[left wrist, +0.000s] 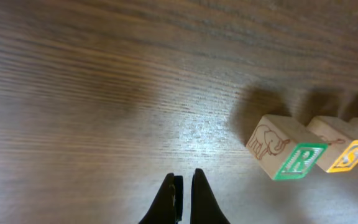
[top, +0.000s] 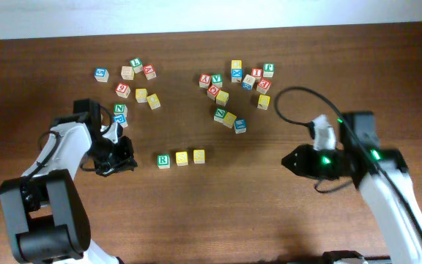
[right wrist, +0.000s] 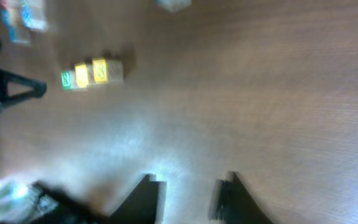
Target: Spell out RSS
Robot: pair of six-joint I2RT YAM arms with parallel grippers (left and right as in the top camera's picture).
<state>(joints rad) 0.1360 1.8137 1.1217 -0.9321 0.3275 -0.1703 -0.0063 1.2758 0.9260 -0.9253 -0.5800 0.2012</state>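
RSS cubes [top: 181, 158] form 1 row on the table [top: 269, 220], green R cube [top: 164, 160] leftmost so the word reads, while the left gripper [left wrist: 184, 177] hangs pressed together near it and the right gripper [right wrist: 188, 186] hangs nearly shut, empty.

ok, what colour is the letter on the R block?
White, on a green face, on the R block; left wrist view shows it best.

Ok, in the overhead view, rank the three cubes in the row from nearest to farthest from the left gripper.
1. R cube, at the row end facing the left gripper.
2. middle yellow cube, at the row's centre.
3. far yellow cube, at the opposite end.
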